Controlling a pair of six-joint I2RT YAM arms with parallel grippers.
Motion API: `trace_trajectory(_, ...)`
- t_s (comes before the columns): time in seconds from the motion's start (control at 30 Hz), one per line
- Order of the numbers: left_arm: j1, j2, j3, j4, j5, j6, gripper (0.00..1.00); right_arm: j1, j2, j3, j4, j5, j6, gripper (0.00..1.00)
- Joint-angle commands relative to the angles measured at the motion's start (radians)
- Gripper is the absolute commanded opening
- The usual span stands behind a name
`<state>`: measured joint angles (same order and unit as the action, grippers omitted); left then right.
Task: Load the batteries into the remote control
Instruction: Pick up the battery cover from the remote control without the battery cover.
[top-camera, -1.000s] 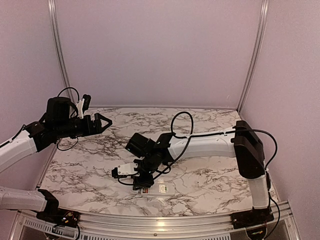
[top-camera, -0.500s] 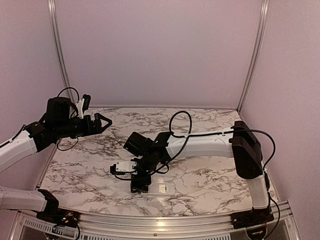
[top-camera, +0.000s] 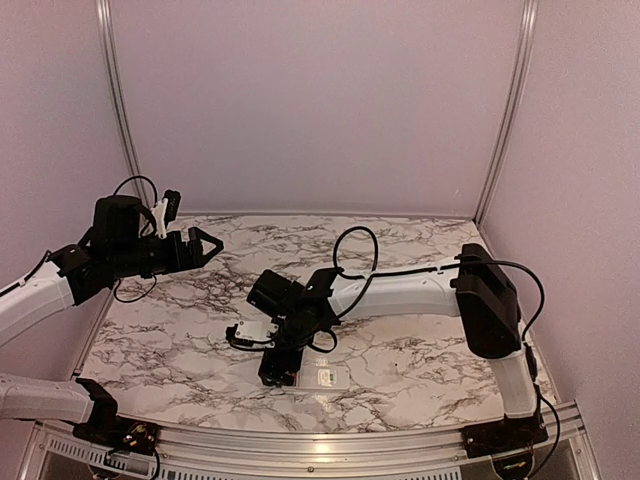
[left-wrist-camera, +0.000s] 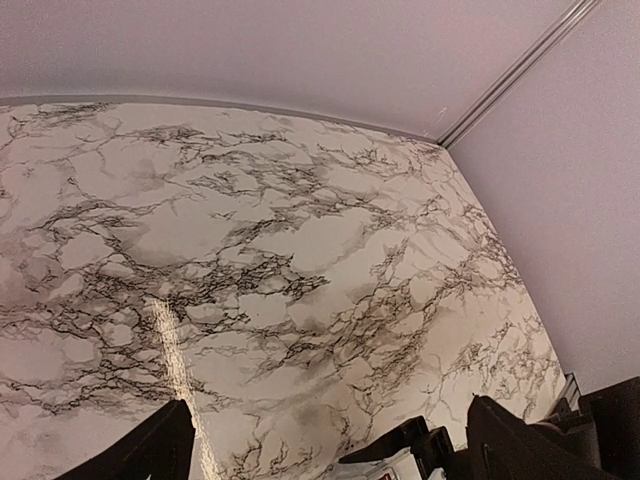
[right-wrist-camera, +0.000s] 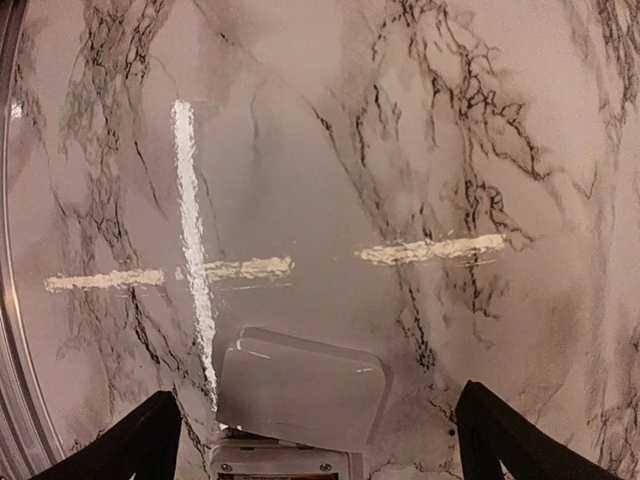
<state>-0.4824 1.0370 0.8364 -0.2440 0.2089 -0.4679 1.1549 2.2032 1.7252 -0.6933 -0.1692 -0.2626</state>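
Observation:
The remote control (top-camera: 328, 376) lies flat and white near the table's front edge. In the right wrist view its plain white end (right-wrist-camera: 300, 390) sits between my fingers, with a ledge bearing two small screws at the frame's bottom. My right gripper (top-camera: 278, 372) (right-wrist-camera: 318, 400) is low over the remote's left end, open, its fingers apart from the remote on both sides. My left gripper (top-camera: 205, 243) (left-wrist-camera: 330, 405) hangs high over the table's left side, open and empty. The batteries do not show in any view.
The marble-patterned table (top-camera: 400, 250) is ringed by lilac walls with metal corner posts (top-camera: 505, 110). A black cable (top-camera: 355, 250) loops above the right forearm. The right arm's wrist (left-wrist-camera: 420, 450) shows at the bottom of the left wrist view.
My right gripper's jaws have spread wide, and its wrist has shifted slightly left over the remote. The left arm has not moved.

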Motion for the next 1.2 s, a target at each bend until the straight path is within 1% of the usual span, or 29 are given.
trace_trajectory(0.0, 0.007, -0.024, -0.013, 0.017, -0.012, -0.001, 0.99, 0.013, 0.027, 0.021, 0.023, 0.049, 0.069, 0.92)
trace_trajectory(0.1, 0.007, -0.026, -0.013, 0.019, -0.013, 0.000, 0.99, 0.018, 0.046, 0.038, 0.006, 0.058, 0.085, 0.88)
trace_trajectory(0.33, 0.007, -0.025, -0.022, 0.019, -0.024, -0.006, 0.99, 0.020, 0.058, 0.034, 0.021, 0.048, 0.110, 0.86)
trace_trajectory(0.47, 0.007, -0.029, -0.023, 0.020, -0.031, -0.008, 0.99, 0.024, 0.073, 0.042, 0.023, 0.046, 0.113, 0.79)
trace_trajectory(0.53, 0.007, -0.032, -0.023, 0.018, -0.039, -0.007, 0.99, 0.028, 0.079, 0.050, 0.019, 0.058, 0.111, 0.77)
trace_trajectory(0.7, 0.007, -0.033, -0.022, 0.015, -0.054, -0.001, 0.99, 0.045, 0.088, 0.062, -0.004, 0.097, 0.109, 0.76)
trace_trajectory(0.87, 0.007, -0.032, -0.021, 0.011, -0.060, 0.002, 0.99, 0.060, 0.097, 0.066, -0.017, 0.121, 0.119, 0.70)
trace_trajectory(1.03, 0.007, -0.034, -0.014, 0.007, -0.065, 0.008, 0.99, 0.062, 0.091, 0.069, -0.038, 0.149, 0.140, 0.73)
trace_trajectory(1.17, 0.007, -0.033, -0.013, 0.009, -0.063, 0.008, 0.99, 0.062, 0.087, 0.075, -0.064, 0.154, 0.155, 0.70)
